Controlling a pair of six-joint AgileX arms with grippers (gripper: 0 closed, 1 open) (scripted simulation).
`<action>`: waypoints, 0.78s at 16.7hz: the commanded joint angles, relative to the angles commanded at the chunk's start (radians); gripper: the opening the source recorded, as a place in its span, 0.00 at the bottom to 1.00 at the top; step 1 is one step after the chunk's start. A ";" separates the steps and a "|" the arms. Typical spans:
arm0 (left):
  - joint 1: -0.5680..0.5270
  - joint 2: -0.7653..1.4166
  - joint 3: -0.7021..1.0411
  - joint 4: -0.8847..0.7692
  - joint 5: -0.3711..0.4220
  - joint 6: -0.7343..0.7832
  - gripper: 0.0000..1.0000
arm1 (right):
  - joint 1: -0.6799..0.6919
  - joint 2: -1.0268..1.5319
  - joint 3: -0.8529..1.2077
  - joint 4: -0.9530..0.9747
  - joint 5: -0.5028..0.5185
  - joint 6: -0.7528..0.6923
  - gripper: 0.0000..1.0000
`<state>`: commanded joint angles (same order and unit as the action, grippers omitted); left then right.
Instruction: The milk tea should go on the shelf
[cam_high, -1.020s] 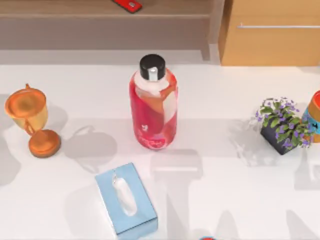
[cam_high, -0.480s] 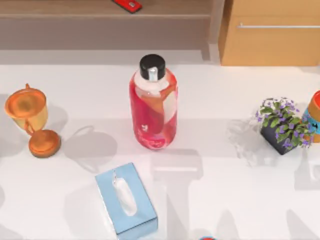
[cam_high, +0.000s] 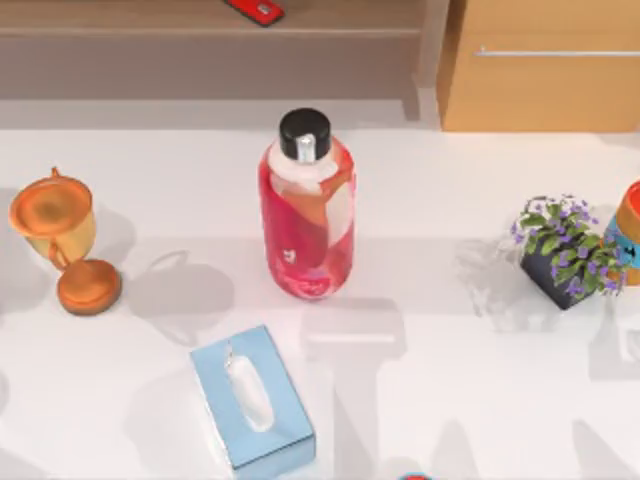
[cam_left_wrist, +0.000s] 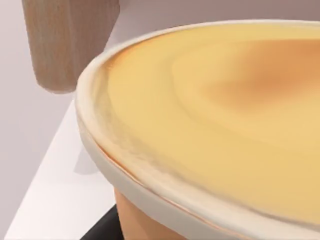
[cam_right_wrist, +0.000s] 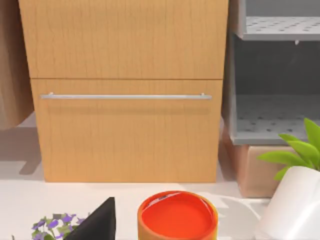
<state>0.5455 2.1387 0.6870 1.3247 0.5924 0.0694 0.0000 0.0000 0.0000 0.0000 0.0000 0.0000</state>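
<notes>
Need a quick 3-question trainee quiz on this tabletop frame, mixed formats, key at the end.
1. True or false: the red phone lies on the shelf.
2. In the top view, which stands nearest the blue tissue box?
A. the gold trophy
B. the red bottle with the black cap
C. the purple flower pot
3. Fill in: the silver bar handle belongs to the closed wooden ____.

Key: 1 true; 2 B; 3 cabinet.
</notes>
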 joint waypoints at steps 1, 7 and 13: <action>0.000 0.000 0.000 0.000 0.000 0.000 0.40 | 0.000 0.000 0.000 0.000 0.000 0.000 1.00; 0.000 0.000 0.000 0.000 0.000 0.000 0.00 | 0.000 0.000 0.000 0.000 0.000 0.000 1.00; 0.000 0.000 0.000 0.000 0.000 0.000 0.00 | 0.000 0.000 0.000 0.000 0.000 0.000 1.00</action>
<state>0.5455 2.1387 0.6870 1.3247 0.5924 0.0694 0.0000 0.0000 0.0000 0.0000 0.0000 0.0000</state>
